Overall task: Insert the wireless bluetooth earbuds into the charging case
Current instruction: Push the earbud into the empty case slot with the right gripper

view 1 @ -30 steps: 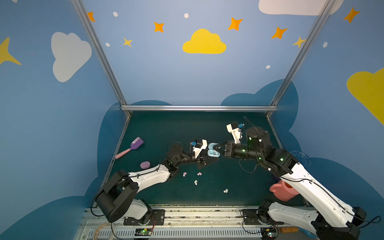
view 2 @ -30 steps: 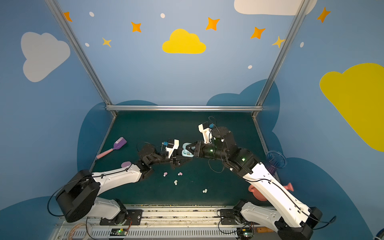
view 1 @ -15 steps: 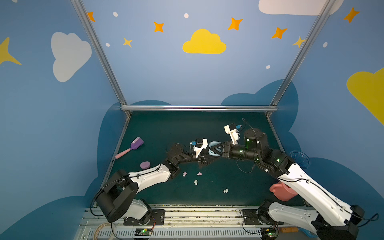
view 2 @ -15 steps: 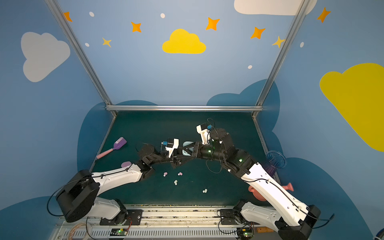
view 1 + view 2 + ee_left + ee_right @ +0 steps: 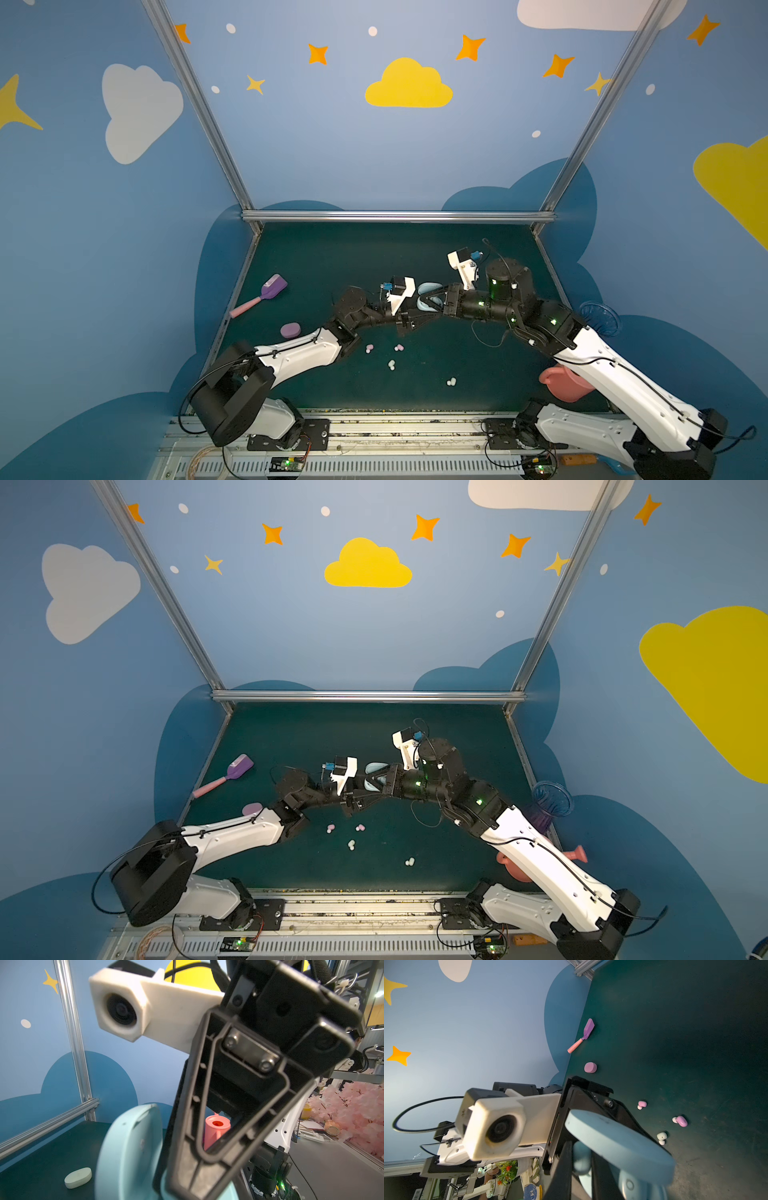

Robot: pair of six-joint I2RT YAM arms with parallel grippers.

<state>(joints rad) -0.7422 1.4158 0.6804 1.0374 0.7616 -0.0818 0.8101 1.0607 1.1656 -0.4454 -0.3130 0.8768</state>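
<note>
The pale blue charging case (image 5: 428,287) (image 5: 375,766) stands open above the table, with my left gripper (image 5: 417,321) (image 5: 365,800) shut on its base. Its lid (image 5: 128,1147) (image 5: 618,1142) is raised. My right gripper (image 5: 435,300) (image 5: 380,778) (image 5: 581,1169) reaches into the open case, shut on a pale blue earbud (image 5: 581,1159). One of its fingers (image 5: 193,1167) fills the left wrist view. Loose earbuds lie on the mat nearer the front: two pink ones (image 5: 369,348) (image 5: 399,347) (image 5: 642,1104) (image 5: 681,1121) and two whitish ones (image 5: 391,365) (image 5: 451,380) (image 5: 662,1136).
A purple scoop with a pink handle (image 5: 266,293) (image 5: 583,1034) and a shut pink case (image 5: 290,330) (image 5: 590,1067) lie at the left. A cream case (image 5: 78,1177) rests on the mat. A pink watering can (image 5: 561,384) (image 5: 216,1128) and a blue vase (image 5: 598,318) stand at the right edge.
My right gripper has moved left, up to the case held by the left gripper. The left arm and the loose earbuds have stayed put.
</note>
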